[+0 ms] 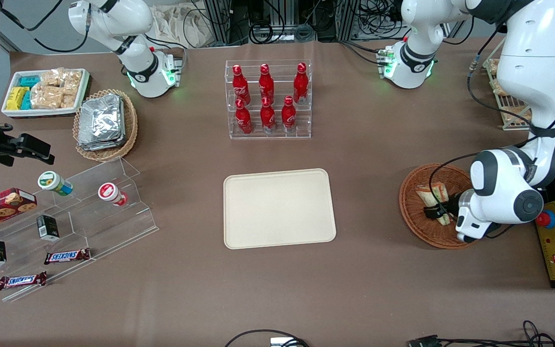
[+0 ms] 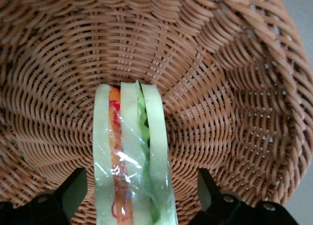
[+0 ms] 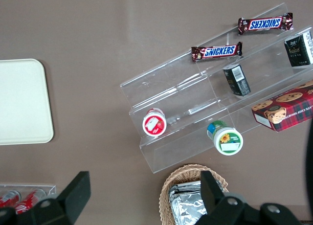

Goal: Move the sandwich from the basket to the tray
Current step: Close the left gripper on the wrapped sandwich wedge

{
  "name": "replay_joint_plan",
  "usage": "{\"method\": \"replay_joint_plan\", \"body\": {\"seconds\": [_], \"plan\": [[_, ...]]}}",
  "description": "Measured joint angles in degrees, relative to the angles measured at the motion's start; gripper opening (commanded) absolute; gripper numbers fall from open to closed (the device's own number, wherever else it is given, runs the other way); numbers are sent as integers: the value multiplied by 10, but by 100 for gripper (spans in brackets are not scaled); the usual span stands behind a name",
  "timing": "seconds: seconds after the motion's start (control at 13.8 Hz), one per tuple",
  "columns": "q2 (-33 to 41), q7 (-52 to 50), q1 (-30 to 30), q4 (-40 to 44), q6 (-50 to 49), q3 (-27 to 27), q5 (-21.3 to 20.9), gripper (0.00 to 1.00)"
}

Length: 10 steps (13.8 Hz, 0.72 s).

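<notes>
Front view showed my working arm bent low over the basket [image 1: 410, 205], a round reddish-brown wicker one sitting on the surface toward the working arm's end. The sandwich [image 1: 432, 195] was inside that basket, wrapped in clear film, with the end effector [image 1: 439, 212] down at it. Wrist view made the grasp plainer: the sandwich [image 2: 131, 161] stood on edge between the two fingers [image 2: 73, 191], which were spread apart on either side of it with a visible gap to each, not touching the bread. I judged the grip had not been made.

The tray [image 1: 278, 208], cream and rectangular, lay bare in the middle of the surface, well apart from the basket, with a rack of red bottles [image 1: 268, 99] farther from the front camera.

By my reading, the task was at an early stage: approach done; closing, lifting, carrying across and setting down all remained.
</notes>
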<state>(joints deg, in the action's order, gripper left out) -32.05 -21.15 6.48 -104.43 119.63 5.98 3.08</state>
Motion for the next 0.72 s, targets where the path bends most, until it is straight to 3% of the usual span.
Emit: {"method": "replay_joint_plan", "body": {"seconds": [0.22,0.29,0.51,0.58,0.72], "plan": [[-1,0,0,-13,0,0,2,94],[-1,0,0,-16,0,0,2,87],[-1,0,0,-19,0,0,2,45],[-1,0,0,-19,0,0,2,39],[0,0,0,-19,0,0,2,38]]}}
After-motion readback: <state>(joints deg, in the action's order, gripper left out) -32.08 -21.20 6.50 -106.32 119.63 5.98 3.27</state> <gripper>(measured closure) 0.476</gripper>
